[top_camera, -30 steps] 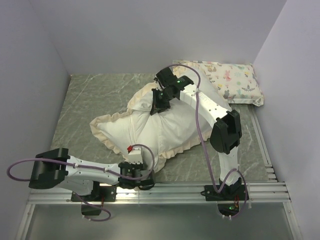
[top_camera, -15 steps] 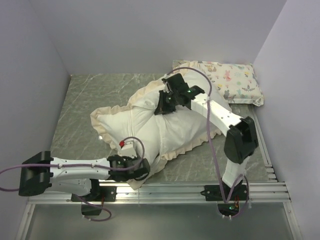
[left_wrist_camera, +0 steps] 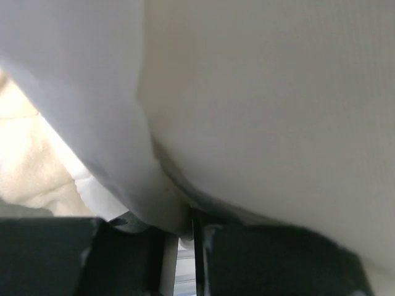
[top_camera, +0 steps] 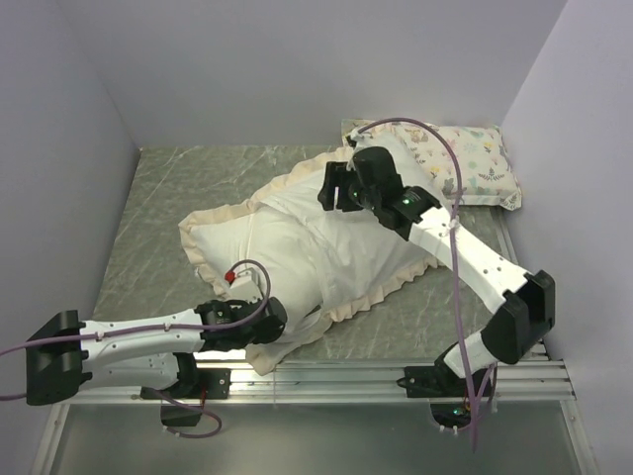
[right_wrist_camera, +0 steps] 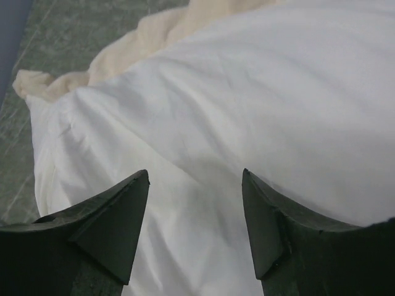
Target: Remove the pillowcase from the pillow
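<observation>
Anchoring the pillowcase at its near corner, my left fingers look clamped on its fabric. My right fingers hover spread apart over its far end — ready to grab.

Far right corner, a small animal-and-plant print pillow lies flat on the grey marbled bench, close to the pale walls; a metal rail runs along the near edge

The pillowcase lies across the middle of the tabletop. A smaller pillow sits behind it in the far right corner.
</observation>
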`<state>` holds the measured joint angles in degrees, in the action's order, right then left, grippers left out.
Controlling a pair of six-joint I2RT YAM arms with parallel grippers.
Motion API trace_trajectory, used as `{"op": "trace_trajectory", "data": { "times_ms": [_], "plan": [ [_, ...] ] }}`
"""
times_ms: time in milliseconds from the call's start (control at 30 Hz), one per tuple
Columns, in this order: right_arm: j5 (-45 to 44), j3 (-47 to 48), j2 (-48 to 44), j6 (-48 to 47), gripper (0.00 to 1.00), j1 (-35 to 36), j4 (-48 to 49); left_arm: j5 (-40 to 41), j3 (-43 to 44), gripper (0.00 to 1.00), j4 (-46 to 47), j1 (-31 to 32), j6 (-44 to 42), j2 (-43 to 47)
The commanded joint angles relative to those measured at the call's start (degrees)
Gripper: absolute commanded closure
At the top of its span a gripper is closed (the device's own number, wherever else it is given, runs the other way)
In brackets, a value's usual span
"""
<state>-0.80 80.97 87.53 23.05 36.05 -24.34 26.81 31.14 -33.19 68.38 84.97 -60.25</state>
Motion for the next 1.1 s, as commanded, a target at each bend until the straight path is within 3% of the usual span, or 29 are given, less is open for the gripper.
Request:
{"op": "trace_trajectory", "data": {
  "times_ms": [0, 133, 267, 400, 767, 933, 1067],
  "plan": [
    [-7.11, -1.16, -7.26, -4.50, 0.29, 2.96, 4.03, 1.93, 2.00, 0.82, 0.15, -0.26, 0.11, 2.24],
    [-6.76, -4.50, -11.76, -8.18, 0.25, 9.72, 5.61, 2.72, 5.59, 0.78, -4.85, -0.35, -0.51, 6.10],
    [-6.93, -8.80, -13.61, -10.48, 0.25, 15.79, 8.51, 5.97, 12.17, 0.62, -13.29, -0.35, -0.42, 10.23],
    [-5.45, -11.97, -14.31, -11.70, 0.25, 20.18, 11.76, 8.86, 15.44, 0.56, -18.65, -0.62, 0.19, 14.71],
    [-9.13, -9.43, -6.67, -15.66, 0.24, 31.62, 14.40, 21.08, 23.36, 0.32, -30.79, -3.86, 6.52, 16.22],
    [-12.02, -8.46, -1.76, -15.93, 0.23, 33.99, 15.11, 21.10, 23.79, 0.24, -24.13, -10.88, -1.28, 15.69],
    [-14.84, -10.64, 0.27, -14.88, 0.18, 34.61, 16.94, 10.68, 22.92, 0.20, -13.77, -24.21, -13.05, 12.71]
  ]
}}
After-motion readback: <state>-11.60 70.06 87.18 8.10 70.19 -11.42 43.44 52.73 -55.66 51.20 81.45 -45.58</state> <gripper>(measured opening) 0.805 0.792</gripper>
